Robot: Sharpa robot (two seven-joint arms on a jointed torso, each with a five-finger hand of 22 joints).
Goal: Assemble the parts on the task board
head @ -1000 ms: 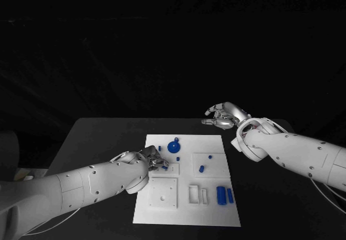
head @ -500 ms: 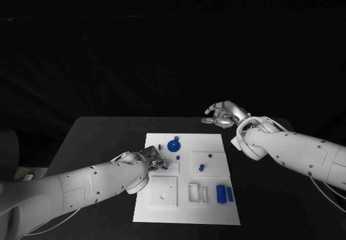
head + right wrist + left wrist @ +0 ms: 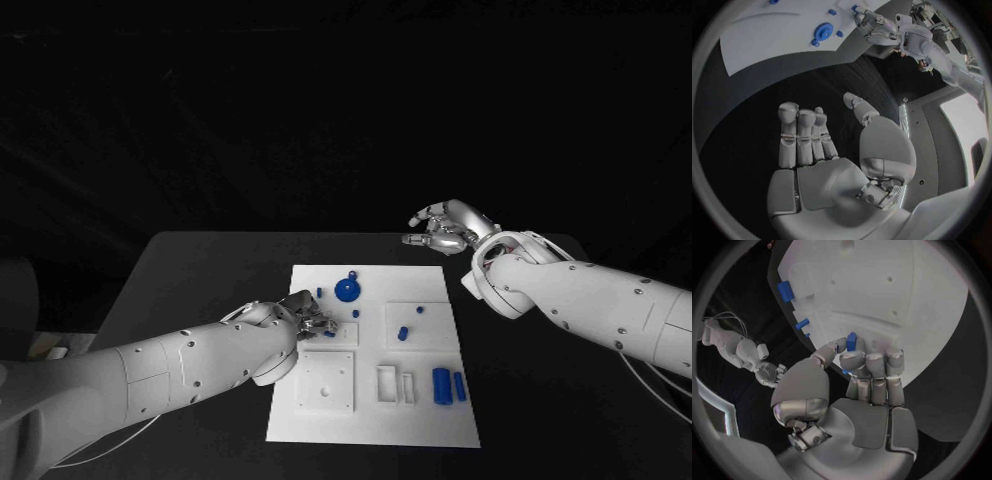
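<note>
Left silver many-fingered hand (image 3: 851, 390) sits over the middle-left part of the white rectangular task board (image 3: 433, 420), fingers curled together and pinching a small blue peg-like part (image 3: 851, 341) between thumb and fingertips; in the head view the same hand (image 3: 296, 320) is low over the board just beside a raised white square block (image 3: 327, 384). Whether the held peg touches the board surface cannot be told (fingers cover its lower end). Right silver many-fingered hand (image 3: 826, 145) hangs above the black table (image 3: 188, 270) beyond the board's far-right corner, well apart from the board; it holds nothing, fingers extended side by side with the thumb standing off from them. In the head view this hand (image 3: 450, 228) is raised, palm turned partly toward the board. On the board: a round blue disc part (image 3: 348, 292) near the far edge, a small blue stub (image 3: 405, 334) near the middle, and two blue cylinders lying (image 3: 449, 386) at the near-right, just beside a pair of narrow white slotted frames (image 3: 394, 386).
</note>
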